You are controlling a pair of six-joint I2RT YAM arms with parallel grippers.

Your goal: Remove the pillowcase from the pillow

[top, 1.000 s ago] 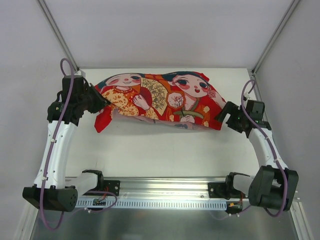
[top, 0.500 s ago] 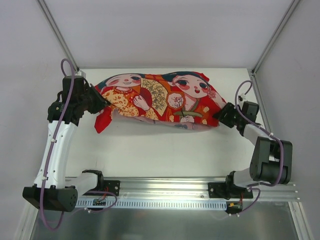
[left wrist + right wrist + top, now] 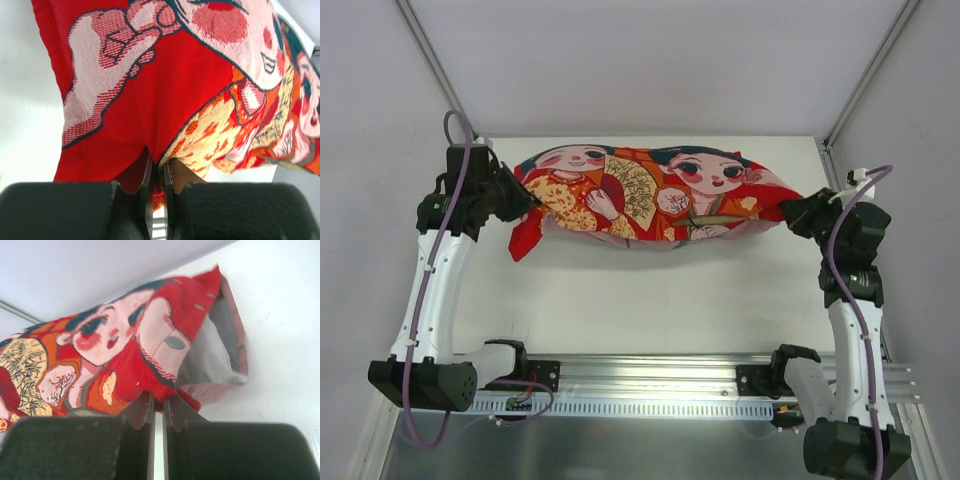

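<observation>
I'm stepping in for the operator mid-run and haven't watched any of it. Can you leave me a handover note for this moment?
Grippers: the left gripper is shut on the left end of the pillowcase. The right gripper is shut on its right end, just below the open mouth.
Things: the pillowcase is stretched between both grippers over the far half of the table. It is empty, with only its pale inner side showing at the mouth.
Done: both ends are gripped.
Left: putting down the empty cover; the pillow is already out.
</observation>
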